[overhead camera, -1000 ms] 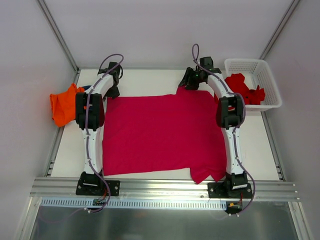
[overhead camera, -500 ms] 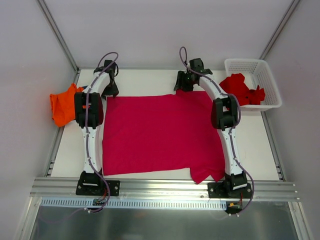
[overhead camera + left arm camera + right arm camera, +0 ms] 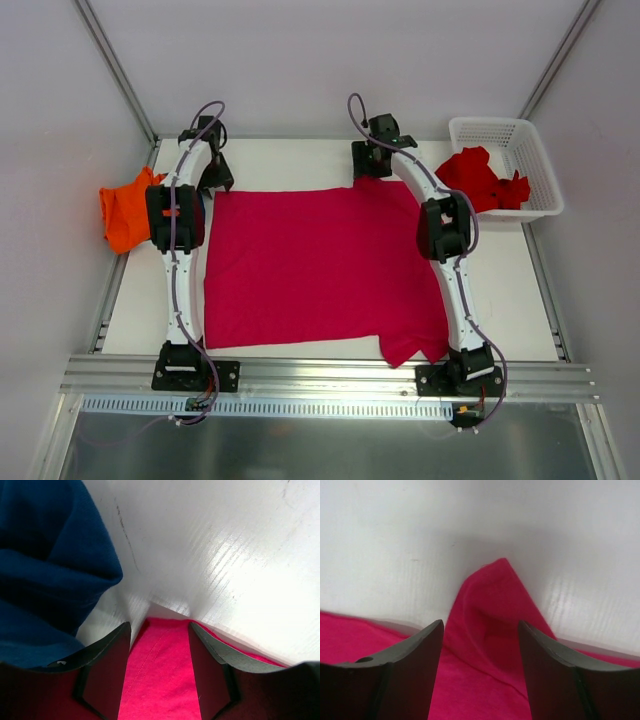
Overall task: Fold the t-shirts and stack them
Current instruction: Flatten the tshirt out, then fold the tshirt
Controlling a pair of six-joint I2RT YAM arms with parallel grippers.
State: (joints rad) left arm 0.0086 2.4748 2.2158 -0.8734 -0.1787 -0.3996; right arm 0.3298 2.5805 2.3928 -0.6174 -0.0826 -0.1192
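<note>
Along the far edge of the magenta-pink t-shirt, the right gripper has been turned in place. The shirt is spread flat on the table. One far corner is straddled by the right gripper and the other by the left gripper, jaws parted.

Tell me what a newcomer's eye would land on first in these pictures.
The magenta-pink t-shirt spread flat across the middle of the table dominates. At its far edge, the left gripper and right gripper each stand open over a corner. Next come the orange t-shirt bunched at the left edge and the red t-shirt in the white basket at far right.
</note>
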